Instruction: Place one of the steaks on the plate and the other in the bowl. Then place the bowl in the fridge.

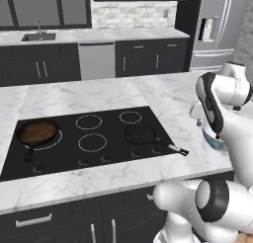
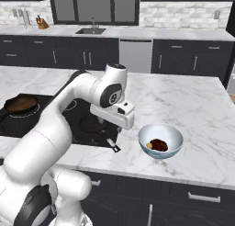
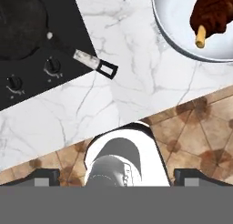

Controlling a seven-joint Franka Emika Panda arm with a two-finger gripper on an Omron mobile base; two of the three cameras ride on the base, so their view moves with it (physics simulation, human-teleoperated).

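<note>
One steak [image 2: 158,144] is seen lying in the bowl [image 2: 172,137], which is set on the marble table [image 2: 193,105] just beside the cooktop [image 2: 80,121]. The gripper [image 3: 116,175] is held wide apart and empty above the table's edge, near the bowl.

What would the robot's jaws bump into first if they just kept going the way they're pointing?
Probably the bare white marble counter, between the skillet's handle and the bowl holding a steak. The jaws stand wide open and empty, pointing downward. Depth is hard to judge.
</note>
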